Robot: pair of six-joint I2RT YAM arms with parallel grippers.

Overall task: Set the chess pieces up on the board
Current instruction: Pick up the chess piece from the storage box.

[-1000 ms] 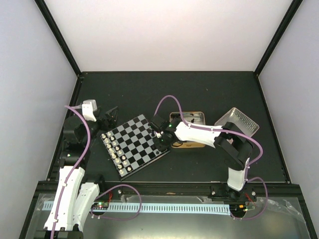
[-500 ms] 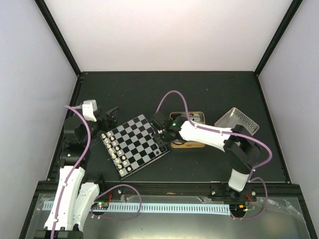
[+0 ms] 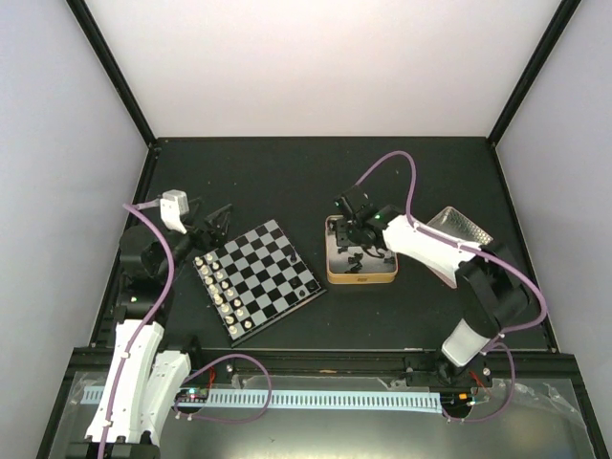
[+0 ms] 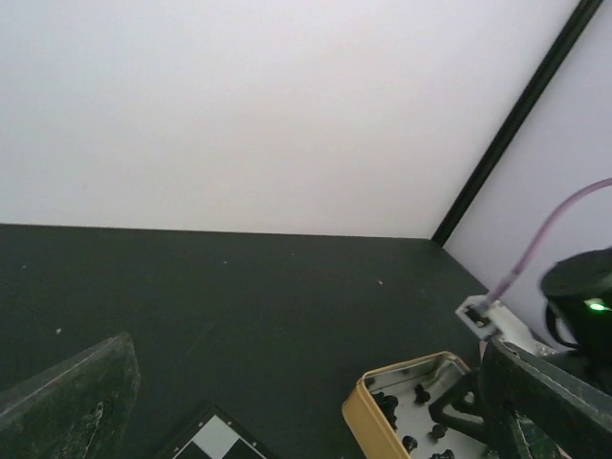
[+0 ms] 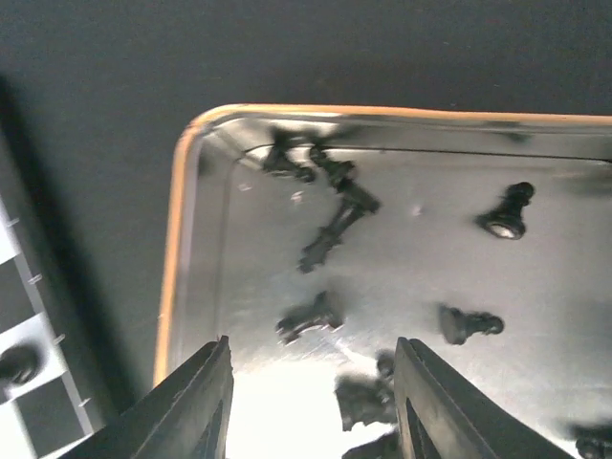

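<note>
Right gripper [image 5: 312,361] hangs over the far-left part of the tin [image 5: 178,239].

Risk: the black pieces [image 5: 311,320] in the tin lie on their sides, some bunched or touching.
- A close here could catch two at once.
- It could pinch one on its taper and squirt it out.

Risk: the piece closest to the gripper sits near the tin's left wall. A finger coming down could hit the rim or floor and push the tin.

Risk: the tin stands near the board's right corner, so a shove might jolt the board [image 3: 258,277] and tip what stands on it.

Risk: a piece lifted lying flat will probably not stand when set on a square.

Right gripper state: fingers parted about halfway, nothing between them, touching nothing that shows.

Left gripper [image 3: 215,218]: spread wide, empty, waiting off the board's far-left edge.

Board: left of the bench [image 3: 287,172] middle, turned at an angle.
- White pieces [image 3: 222,287] stand in two rows along its left side.
- One black piece stands near its right corner.

Tin: right of the board, not touching it. Its lid [image 3: 464,229] lies further toward the bench's right edge.
</note>
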